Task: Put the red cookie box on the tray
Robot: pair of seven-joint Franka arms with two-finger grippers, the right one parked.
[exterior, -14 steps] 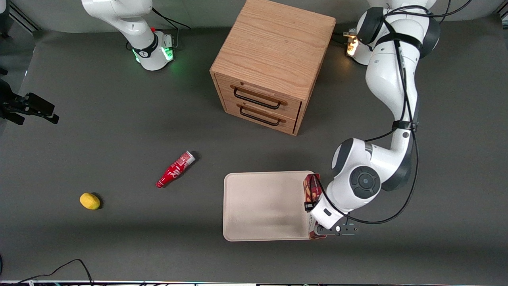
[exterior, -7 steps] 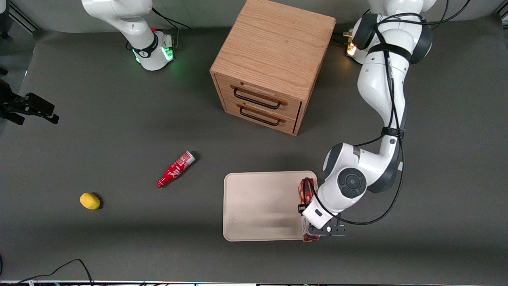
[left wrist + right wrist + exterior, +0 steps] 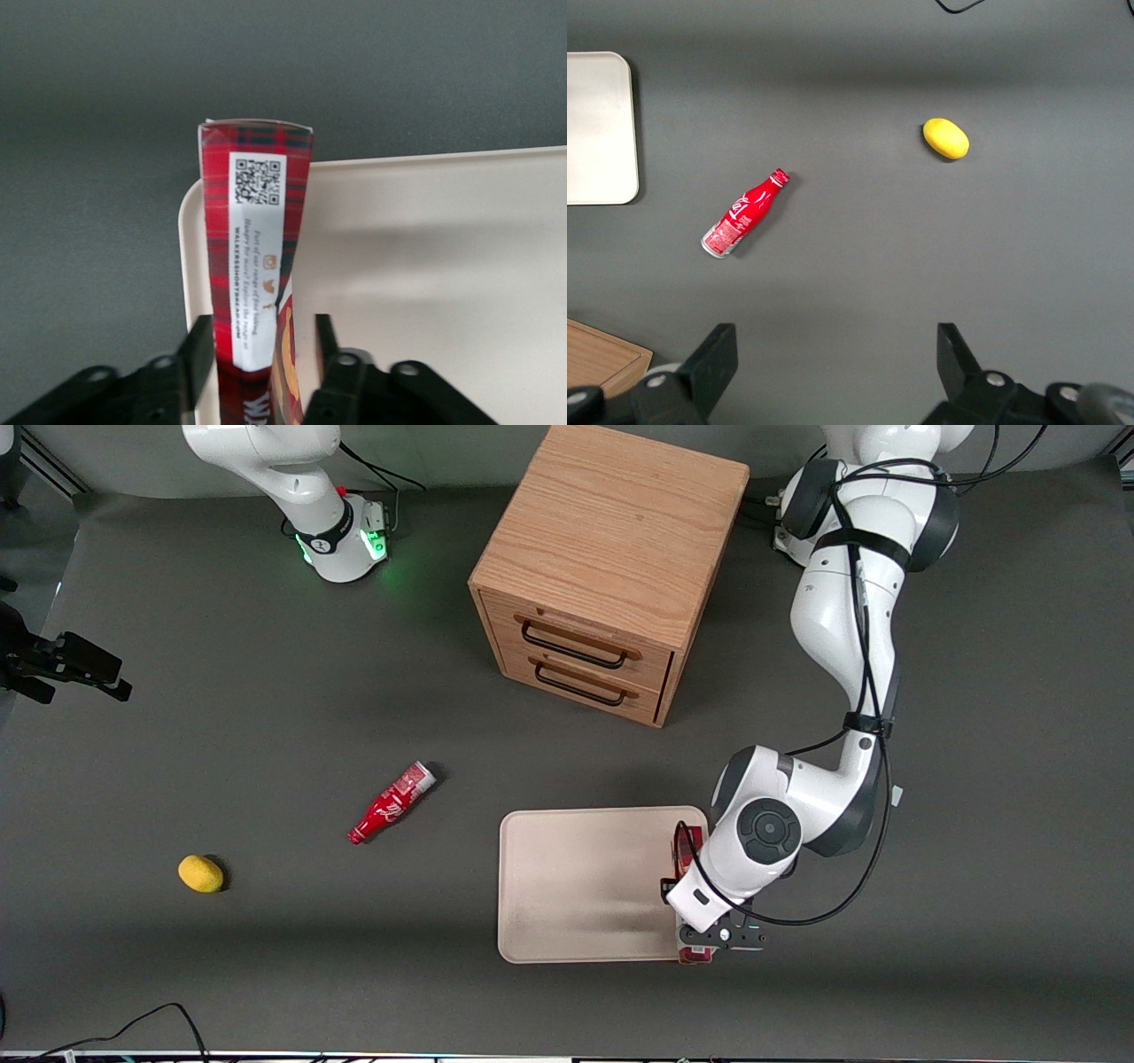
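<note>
At the tray's edge toward the working arm's end of the table: gripper [image 3: 257,354], opening around the red cookie box [image 3: 257,257], one black finger [image 3: 197,350] beside each long side. Box set with its long axis running along that edge, the tartan-patterned narrow face with the white label patch and QR code turned toward the wrist camera. Free end of the box near a rounded corner of the tray [image 3: 425,266], within its outline. Resting on the tray, not raised above it.

In the front view: gripper [image 3: 700,943] low over the same edge of the tray [image 3: 576,877], box [image 3: 684,843] largely covered by the wrist, only short red portions showing at either end. Rest of the cream tray surface bare, faint shadow near the gripper.

Farther from the front camera than the tray: wooden drawer cabinet [image 3: 611,567], two drawers with dark handles, both shut.

Toward the parked arm's end of the table: red soda bottle [image 3: 391,803] lying on its side, well apart from the tray; yellow lemon-like fruit [image 3: 201,873] farther along still, slightly nearer the front camera than the bottle.
</note>
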